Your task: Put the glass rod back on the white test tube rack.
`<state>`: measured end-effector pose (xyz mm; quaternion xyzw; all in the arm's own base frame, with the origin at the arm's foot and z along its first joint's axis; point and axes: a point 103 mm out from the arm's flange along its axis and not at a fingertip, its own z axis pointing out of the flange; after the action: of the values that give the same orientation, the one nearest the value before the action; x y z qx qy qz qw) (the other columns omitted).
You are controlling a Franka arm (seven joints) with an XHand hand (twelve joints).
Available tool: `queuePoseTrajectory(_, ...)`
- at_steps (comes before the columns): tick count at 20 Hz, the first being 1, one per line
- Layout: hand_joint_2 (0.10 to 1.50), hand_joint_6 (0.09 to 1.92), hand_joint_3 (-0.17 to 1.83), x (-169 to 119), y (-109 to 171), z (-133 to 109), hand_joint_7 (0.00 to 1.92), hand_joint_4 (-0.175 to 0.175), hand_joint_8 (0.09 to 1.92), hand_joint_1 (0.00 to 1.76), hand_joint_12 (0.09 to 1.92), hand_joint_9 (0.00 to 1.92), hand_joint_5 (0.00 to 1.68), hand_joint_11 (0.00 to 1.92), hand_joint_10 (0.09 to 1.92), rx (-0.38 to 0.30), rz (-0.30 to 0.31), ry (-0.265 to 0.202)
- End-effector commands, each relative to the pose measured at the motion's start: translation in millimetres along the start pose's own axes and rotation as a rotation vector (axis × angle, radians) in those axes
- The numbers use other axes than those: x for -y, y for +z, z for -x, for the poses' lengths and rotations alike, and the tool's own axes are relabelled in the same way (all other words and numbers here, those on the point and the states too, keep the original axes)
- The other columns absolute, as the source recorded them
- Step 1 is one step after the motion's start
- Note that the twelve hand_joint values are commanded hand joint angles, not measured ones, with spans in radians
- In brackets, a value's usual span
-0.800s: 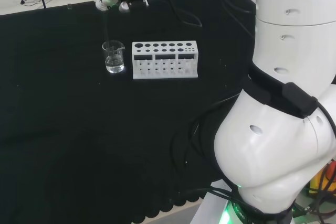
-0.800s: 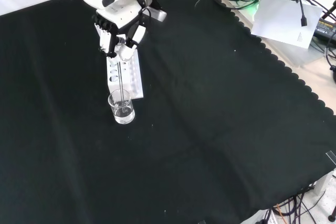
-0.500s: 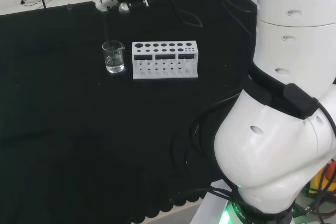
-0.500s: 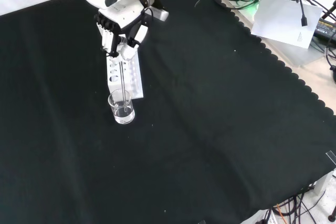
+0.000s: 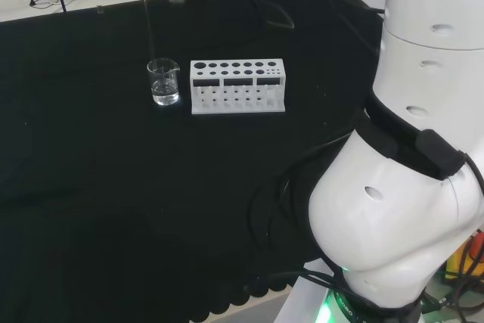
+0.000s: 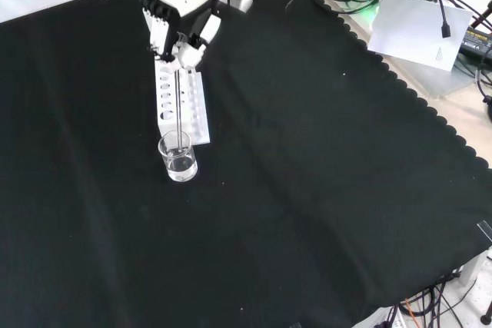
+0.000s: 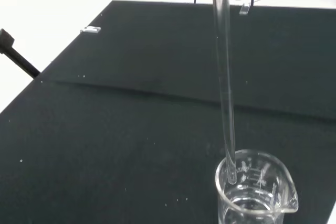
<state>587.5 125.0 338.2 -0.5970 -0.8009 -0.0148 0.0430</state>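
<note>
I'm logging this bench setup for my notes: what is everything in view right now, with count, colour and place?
glass rod: one, clear, held upright by the hand, lower end just inside the beaker's rim.
beaker: one, clear glass, some clear liquid in it, on the cloth just left of the rack in the head view.
test tube rack: one, white, rows of holes, standing on the cloth.
cloth: one, black, covering the bench.
papers and cables: white sheets and dark cables, beyond the cloth's edge at the front view's upper right.
arm: one, white, at the head view's right.
hand: one, black and white, above the beaker, pinching the rod's top.
</note>
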Motion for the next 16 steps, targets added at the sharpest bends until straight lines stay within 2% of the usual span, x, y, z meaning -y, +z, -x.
queuePoseTrajectory(1,1.09,0.60,0.00,17,-26,14,1.07,-0.175,1.18,1.29,0.75,1.59,1.04,1.56,0.90,-0.009,0.014,0.031)
queuePoseTrajectory(5,1.09,0.60,0.00,33,-42,36,1.07,-0.175,1.18,1.29,0.75,1.59,1.04,1.56,0.90,-0.008,0.035,0.061)
queuePoseTrajectory(10,1.09,0.60,0.00,55,-61,73,1.07,-0.175,1.18,1.29,0.75,1.59,1.04,1.56,0.90,-0.014,0.058,0.123)
queuePoseTrajectory(16,1.09,0.60,0.00,76,-68,108,1.07,-0.175,1.18,1.29,0.75,1.59,1.04,1.56,0.90,-0.009,0.065,0.188)
